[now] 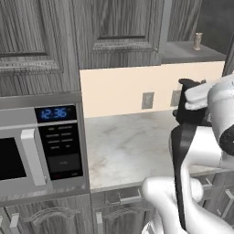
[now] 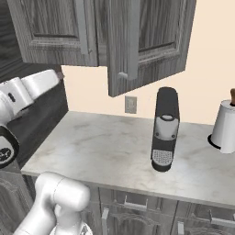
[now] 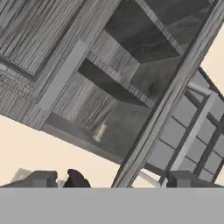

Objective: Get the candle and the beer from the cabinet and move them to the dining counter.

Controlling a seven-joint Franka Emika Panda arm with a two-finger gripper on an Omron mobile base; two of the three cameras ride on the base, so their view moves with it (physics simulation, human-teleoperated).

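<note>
reaching up toward the open cabinet, gripper fingers spread and empty; the candle stands on its shelf's front edge. next: close in around it.

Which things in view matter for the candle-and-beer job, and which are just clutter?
Job:
- cabinet, door open
- candle, on its shelf
- gripper, open

Clutter:
- microwave
- coffee machine
- paper-towel roll
- wall outlet
</note>
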